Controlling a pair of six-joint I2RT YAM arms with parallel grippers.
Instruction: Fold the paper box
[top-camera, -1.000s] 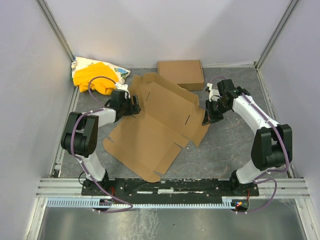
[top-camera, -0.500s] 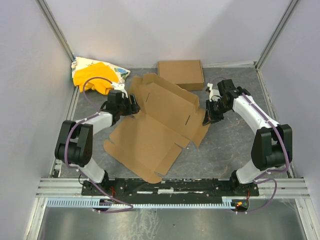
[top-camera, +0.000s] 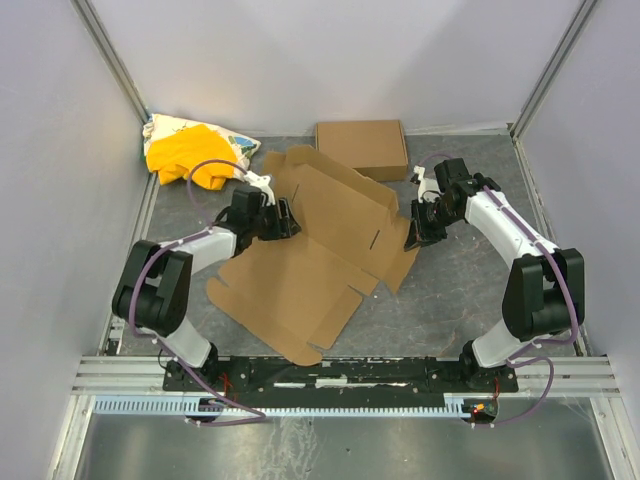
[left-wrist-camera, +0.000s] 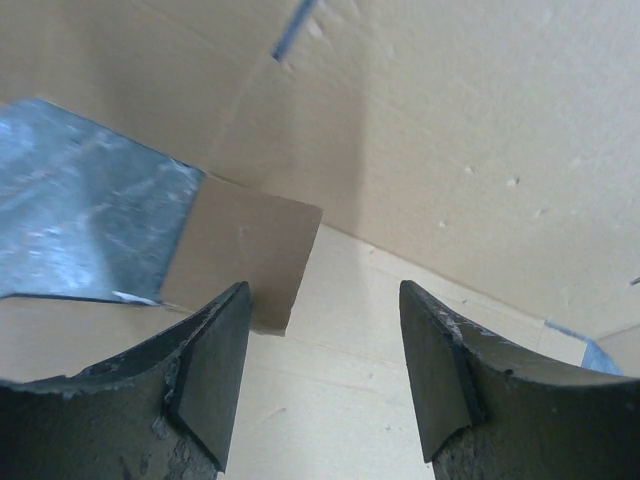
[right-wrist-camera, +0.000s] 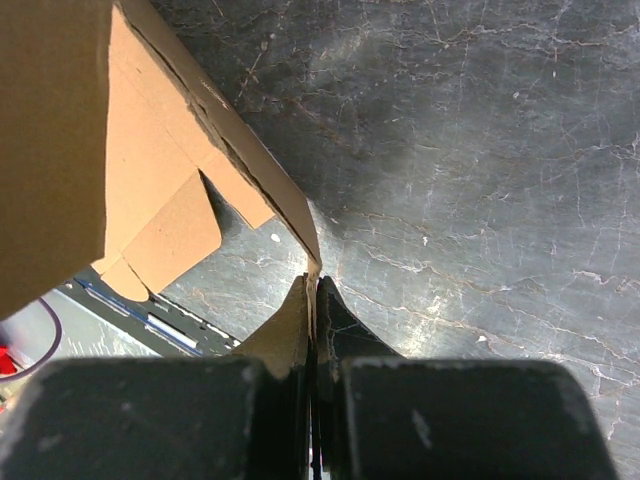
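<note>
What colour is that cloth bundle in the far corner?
The cloth bundle is yellow with a whitish patterned part; top external view shows it best.

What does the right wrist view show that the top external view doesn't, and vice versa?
Only the right wrist view shows the right gripper pinched shut on an edge of the paper box. Only the top view shows the left gripper, the yellow cloth and the flat carton at the back. Both show that box and the dark table.

Yellow cloth bundle (top-camera: 185, 160), shallow carton (top-camera: 362, 148) (far edge)
</note>
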